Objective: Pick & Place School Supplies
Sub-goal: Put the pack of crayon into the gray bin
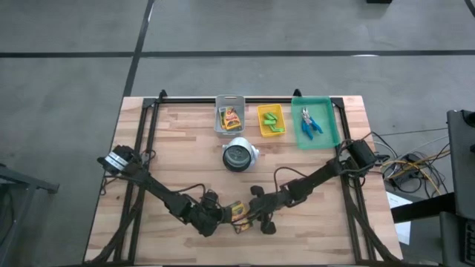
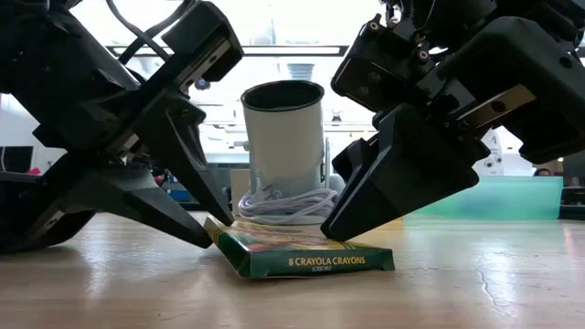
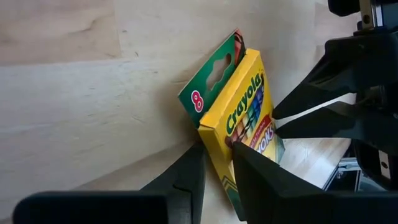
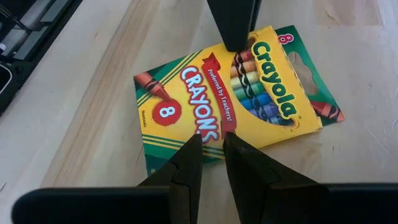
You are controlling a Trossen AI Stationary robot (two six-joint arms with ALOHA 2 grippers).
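A flat yellow-and-green crayon box (image 1: 239, 213) lies near the table's front edge, between my two grippers. In the low view the crayon box (image 2: 311, 258) is tilted, one long side raised. My left gripper (image 1: 228, 213) is part open around that raised side. My right gripper (image 1: 251, 211) comes from the other side, fingers nearly together, tips on the box's top face. A second crayon box sits in a grey bin (image 1: 230, 117). Light-green pieces lie in a yellow bin (image 1: 271, 119). Blue-handled tools lie in a green tray (image 1: 312, 122). My left gripper has the box's long side (image 3: 217, 146) between its two fingers, one finger above the box (image 2: 206, 196) and one under it. The fingers come slanting down from the table's left. That side is lifted a little; the opposite side rests on the table. My right gripper's shut fingertips (image 4: 196, 146) rest on the box's top face by the opposite long side (image 4: 211, 134). They come slanting down from the table's right. In the low view the tip (image 2: 334, 233) meets the box where it lies on the table.
A white cylindrical cup with a coiled white cord (image 1: 239, 156) stands mid-table, just behind the box (image 2: 283, 137). The three bins stand in a row along the far edge. Bare wood lies to the left and right of the grippers.
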